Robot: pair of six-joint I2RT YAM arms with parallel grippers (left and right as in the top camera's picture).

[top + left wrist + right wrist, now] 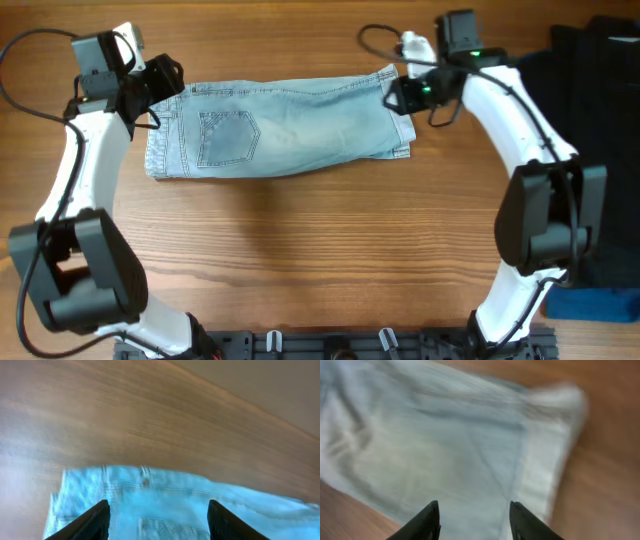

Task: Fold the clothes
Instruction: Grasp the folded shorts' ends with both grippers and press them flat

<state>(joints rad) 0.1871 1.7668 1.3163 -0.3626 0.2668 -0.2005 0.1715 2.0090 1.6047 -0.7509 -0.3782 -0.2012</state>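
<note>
The light blue denim shorts [280, 130] lie folded lengthwise on the wooden table, waistband to the left, leg hems to the right, a back pocket facing up. My left gripper [165, 85] is open above the waistband end; its wrist view shows the waistband with its button [145, 482] between the spread fingers [157, 510]. My right gripper [400, 98] is open above the hem end; its wrist view shows pale denim [445, 450] between the fingers [474, 510]. Neither holds cloth.
A pile of dark garments [595, 120] lies at the right edge of the table, with a blue object [600, 300] at the lower right. Bare wood table [320, 250] lies in front of the shorts. Cables run along both arms.
</note>
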